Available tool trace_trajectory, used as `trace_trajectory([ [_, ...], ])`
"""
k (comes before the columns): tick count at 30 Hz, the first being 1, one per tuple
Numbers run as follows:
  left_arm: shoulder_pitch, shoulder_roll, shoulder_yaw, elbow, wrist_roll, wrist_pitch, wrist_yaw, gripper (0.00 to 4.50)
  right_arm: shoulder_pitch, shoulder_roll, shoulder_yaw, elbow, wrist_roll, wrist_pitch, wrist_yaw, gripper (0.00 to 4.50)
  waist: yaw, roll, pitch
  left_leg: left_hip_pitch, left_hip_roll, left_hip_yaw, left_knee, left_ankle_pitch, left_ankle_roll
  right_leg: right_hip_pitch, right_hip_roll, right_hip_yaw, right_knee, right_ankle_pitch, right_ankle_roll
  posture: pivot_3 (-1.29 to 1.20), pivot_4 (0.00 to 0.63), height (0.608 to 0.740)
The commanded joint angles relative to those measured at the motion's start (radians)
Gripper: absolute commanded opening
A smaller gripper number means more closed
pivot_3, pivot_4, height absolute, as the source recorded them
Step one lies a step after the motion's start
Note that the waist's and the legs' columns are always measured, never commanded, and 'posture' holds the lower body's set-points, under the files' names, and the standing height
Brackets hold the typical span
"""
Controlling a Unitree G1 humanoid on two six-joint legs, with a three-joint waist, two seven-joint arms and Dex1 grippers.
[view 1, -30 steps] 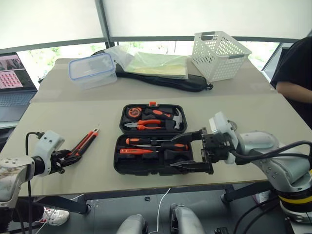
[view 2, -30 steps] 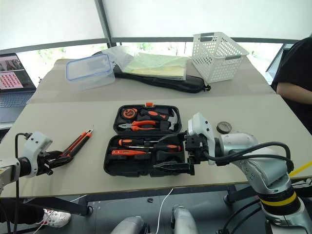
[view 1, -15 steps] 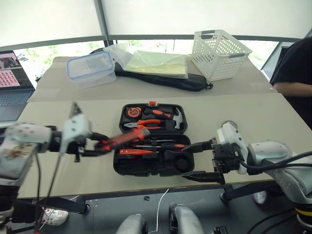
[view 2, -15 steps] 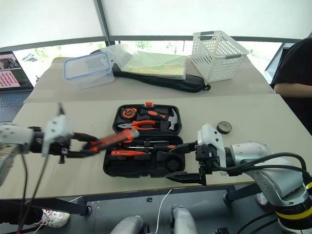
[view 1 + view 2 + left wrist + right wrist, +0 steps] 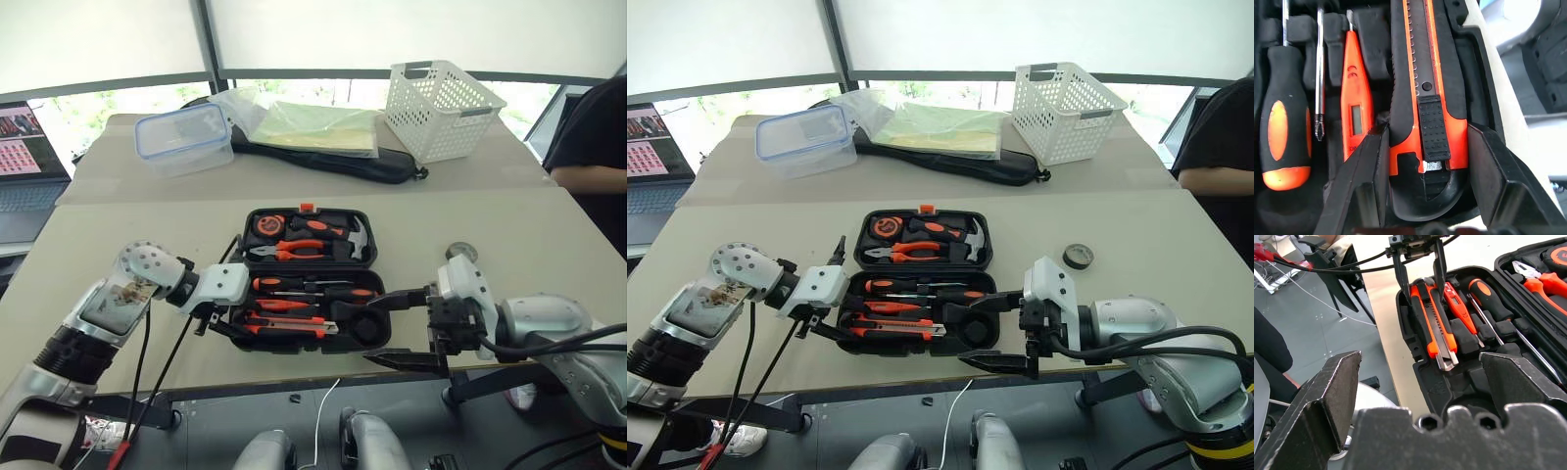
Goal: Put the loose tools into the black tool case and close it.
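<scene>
The black tool case (image 5: 859, 250) lies open mid-table. Two screwdrivers (image 5: 313, 287) and the slim orange tester pen (image 5: 284, 305) rest in its near half. My left gripper (image 5: 240, 323) is shut on the butt end of the orange-black utility knife (image 5: 1420, 73), which lies along the case's front row, beside the tester pen (image 5: 1354, 107). At the case's front right corner, my right gripper (image 5: 397, 330) stands wide open with nothing between its fingers. A small dark tape roll (image 5: 1078, 257) sits on the table to the right of the case.
Pliers, a small hammer and a tape measure fill the case's far half. At the back stand a white basket (image 5: 443, 108), a clear blue-rimmed box (image 5: 184, 140) and a long black bag (image 5: 333, 162). A laptop (image 5: 29, 157) is far left, a person (image 5: 593, 137) far right.
My left gripper lifted the utility knife from the table's left side, swung it right and rolled it down onto the case's front row. The right gripper drew back a little from the case.
</scene>
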Motion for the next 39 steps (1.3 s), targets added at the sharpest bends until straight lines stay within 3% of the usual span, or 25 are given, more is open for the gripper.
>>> trace_trajectory([
  [1, -0.015, -0.015, -0.015, -0.015, 0.009, 0.035, -0.006, 1.8, -0.012, 0.002, -0.033, -0.032, 0.01, -0.013, -0.016, 4.5, 0.0, 0.0, 0.0, 0.0, 0.0, 0.0, 0.0, 0.0, 0.0, 0.0, 0.0, 0.0, 0.0, 0.0, 0.0, 0.0, 0.15, 0.74],
  [2, -0.021, -0.022, -0.017, -0.015, 0.013, 0.047, -0.002, 1.8, -0.013, 0.002, -0.033, -0.032, 0.011, -0.013, -0.018, 4.5, 0.0, 0.0, 0.0, 0.0, 0.0, 0.0, 0.0, 0.0, 0.0, 0.0, 0.0, 0.0, 0.0, 0.0, 0.0, 0.0, 0.15, 0.74],
  [4, -0.029, -0.031, -0.019, -0.02, 0.016, 0.065, -0.001, 2.82, -0.015, 0.001, -0.031, -0.033, 0.012, -0.012, -0.02, 4.5, 0.002, 0.0, 0.0, 0.0, 0.0, 0.0, 0.001, 0.0, 0.0, 0.001, 0.0, 0.0, 0.001, 0.0, 0.0, 0.0, 0.15, 0.74],
  [9, -0.05, -0.03, -0.001, -0.097, -0.036, 0.184, -0.012, 4.42, -0.018, -0.003, -0.025, -0.032, 0.012, -0.013, -0.019, 4.5, 0.001, 0.0, 0.0, 0.0, 0.0, 0.0, 0.001, 0.0, 0.001, 0.001, 0.0, 0.0, 0.001, 0.0, 0.0, 0.0, 0.15, 0.74],
  [14, -0.108, -0.007, 0.073, -0.149, -0.126, 0.339, -0.002, 4.42, -0.028, -0.001, -0.014, -0.017, 0.002, -0.018, -0.011, 4.5, 0.0, 0.0, 0.0, -0.001, 0.0, 0.0, 0.002, -0.001, 0.001, 0.001, 0.001, 0.0, 0.001, 0.0, 0.0, 0.0, 0.15, 0.74],
  [17, -0.106, 0.018, 0.085, -0.124, -0.114, 0.291, -0.008, 3.75, -0.034, 0.001, -0.008, -0.01, -0.002, -0.02, -0.008, 4.5, -0.002, 0.0, 0.0, 0.001, 0.0, 0.0, 0.002, -0.001, 0.001, 0.001, 0.001, 0.0, 0.001, 0.0, 0.0, 0.0, 0.15, 0.74],
  [27, -0.053, 0.112, 0.072, -0.091, -0.074, 0.145, -0.071, 0.11, -0.032, 0.007, -0.003, 0.004, -0.012, -0.03, 0.005, 4.5, 0.001, 0.0, 0.0, 0.0, 0.0, 0.0, 0.002, -0.001, 0.001, 0.001, 0.001, 0.0, 0.001, 0.0, 0.0, 0.0, 0.15, 0.74],
  [39, 0.026, 0.039, -0.017, -0.012, 0.105, -0.047, 0.033, 0.03, -0.017, 0.01, -0.011, 0.0, -0.009, -0.028, 0.003, 4.5, 0.003, 0.0, 0.0, 0.0, 0.0, 0.0, 0.003, -0.001, 0.001, 0.001, 0.001, 0.0, 0.001, 0.0, 0.0, 0.0, 0.15, 0.74],
])
